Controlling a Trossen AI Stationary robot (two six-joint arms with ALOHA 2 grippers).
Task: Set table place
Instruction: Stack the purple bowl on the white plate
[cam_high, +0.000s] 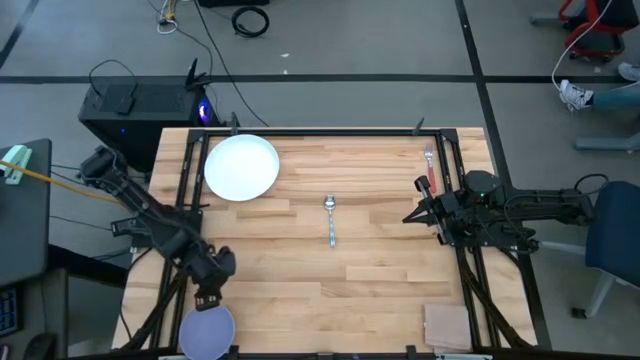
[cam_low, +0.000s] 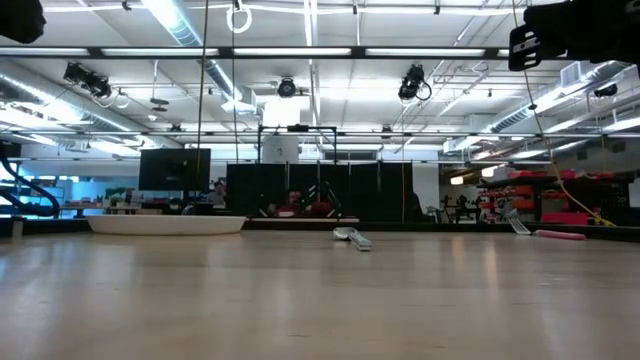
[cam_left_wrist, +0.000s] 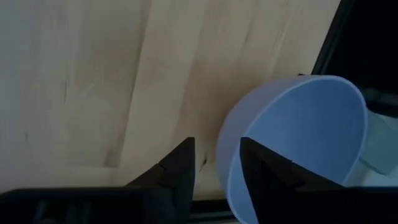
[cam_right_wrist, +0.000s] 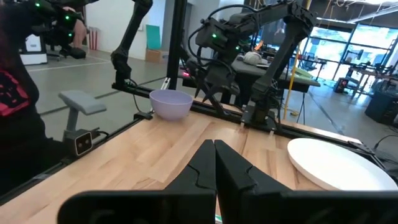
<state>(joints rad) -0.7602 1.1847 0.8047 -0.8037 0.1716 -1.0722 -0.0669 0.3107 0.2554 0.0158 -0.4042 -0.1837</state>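
Observation:
The lavender-blue bowl (cam_high: 207, 331) stands upright on its base at the table's near left corner; it also shows in the right wrist view (cam_right_wrist: 171, 103). My left gripper (cam_high: 209, 297) (cam_left_wrist: 217, 171) is open right above the bowl's rim (cam_left_wrist: 227, 155). The white plate (cam_high: 242, 167) lies at the far left. The silver spoon (cam_high: 331, 220) lies flat mid-table. The red-handled fork (cam_high: 431, 176) lies by the right rail. My right gripper (cam_high: 413, 214) (cam_right_wrist: 214, 157) is shut and empty, above the table near the fork. My left gripper comes at the bowl from above. One finger (cam_left_wrist: 264, 171) stands over the bowl's inside and the other (cam_left_wrist: 180, 171) outside its wall, with the rim (cam_left_wrist: 225, 163) in the gap. I cannot tell whether either finger touches the bowl.
A tan square pad (cam_high: 447, 325) lies at the near right corner. Black rails (cam_high: 455, 190) run along the table's left and right sides. Bare wood (cam_high: 330, 290) lies between the spoon and the near edge.

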